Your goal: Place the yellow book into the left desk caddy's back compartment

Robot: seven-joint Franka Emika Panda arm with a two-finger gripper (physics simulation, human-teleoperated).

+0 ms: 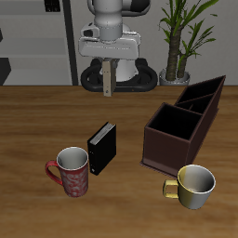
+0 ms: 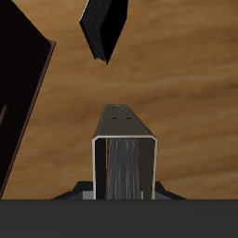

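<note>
The yellow book [image 1: 107,82] is a thin greyish-tan hardback. It hangs upright in the air near the table's back edge, and my gripper [image 1: 107,65] is shut on its top. In the wrist view the book [image 2: 124,156] shows edge-on between the fingers, pages visible, above bare wood. The left desk caddy [image 1: 183,130] is a long dark reddish-brown box lying at an angle on the table, well off to the side of the book. Its wide back compartment [image 1: 206,91] is at the far end. A dark caddy wall [image 2: 19,88] shows in the wrist view.
A thicker black book [image 1: 102,147] stands on the table nearer the front, also seen as the black book [image 2: 104,28]. A red patterned mug [image 1: 72,171] and a yellow mug [image 1: 193,185] sit near the front edge. A potted plant [image 1: 181,37] stands behind the table.
</note>
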